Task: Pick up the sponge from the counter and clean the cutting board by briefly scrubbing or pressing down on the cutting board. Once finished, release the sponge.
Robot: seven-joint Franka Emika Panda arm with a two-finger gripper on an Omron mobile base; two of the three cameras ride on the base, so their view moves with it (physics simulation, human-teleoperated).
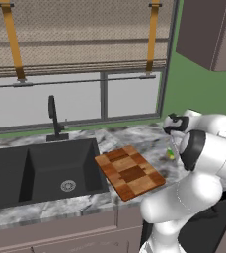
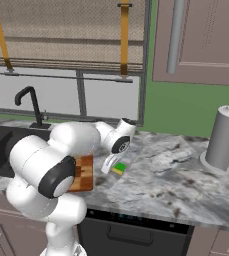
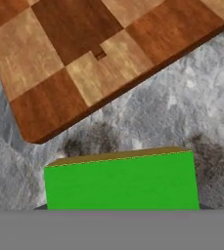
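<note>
Sink: on your left, the black basin is set into the counter, with a dark faucet at its back edge under the window.
Cutting board: you see the checkered wooden cutting board lying flat on the counter just right of the sink, turned at an angle, 1 corner close to the counter's front edge. In the right base view most of it sits behind the arm, and only its right end shows.
Sponge: your sponge is held in the gripper, above the counter just right of the board's right edge, near it but apart; a strip of marbled stone separates them in the hand view. Its green top faces up, with a thin yellow line along the far edge.
Gripper: the gripper hangs directly over the sponge, pointing down. You cannot tell how far the fingers are spread; the fingertips are hidden in the hand view.
Paper towel holder: toward the counter's right end stands 1 grey cylinder on a round base, well apart from the sponge.
</note>
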